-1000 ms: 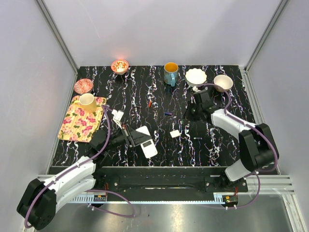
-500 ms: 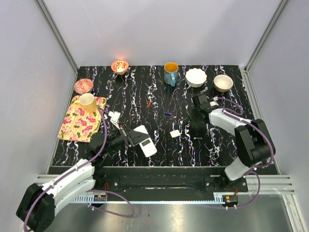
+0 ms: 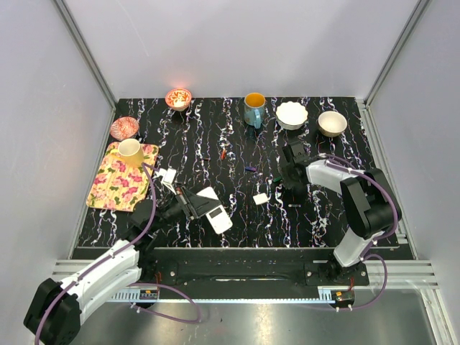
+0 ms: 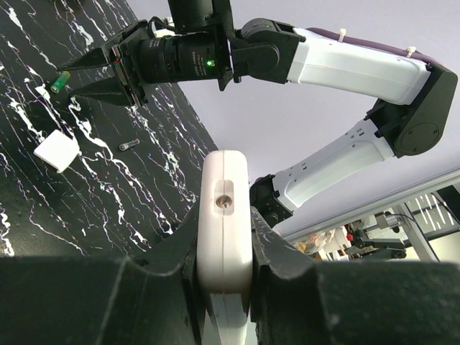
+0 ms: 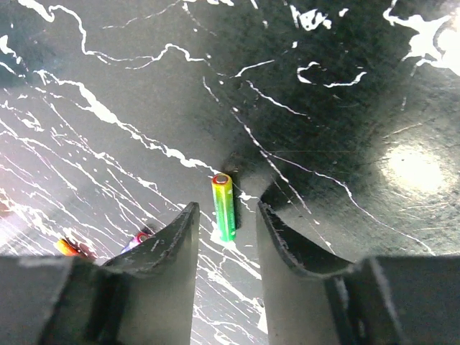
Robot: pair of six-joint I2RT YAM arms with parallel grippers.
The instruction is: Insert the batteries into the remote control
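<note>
Green cylindrical battery [image 5: 223, 207], marbled black table [image 5: 323, 108], white remote [image 4: 224, 215]

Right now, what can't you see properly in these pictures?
- Left wrist view: remote control, lower part hidden between the fingers of the left gripper; button face not showing.
- Right wrist view: two far batteries, partly hidden behind a finger of the right gripper.
- Top view: green battery partly hidden beneath the right gripper.

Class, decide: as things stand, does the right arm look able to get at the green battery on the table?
Probably yes. The right gripper stands open with a finger either side of the green battery, which lies bare on the table; nothing sits between them.
</note>
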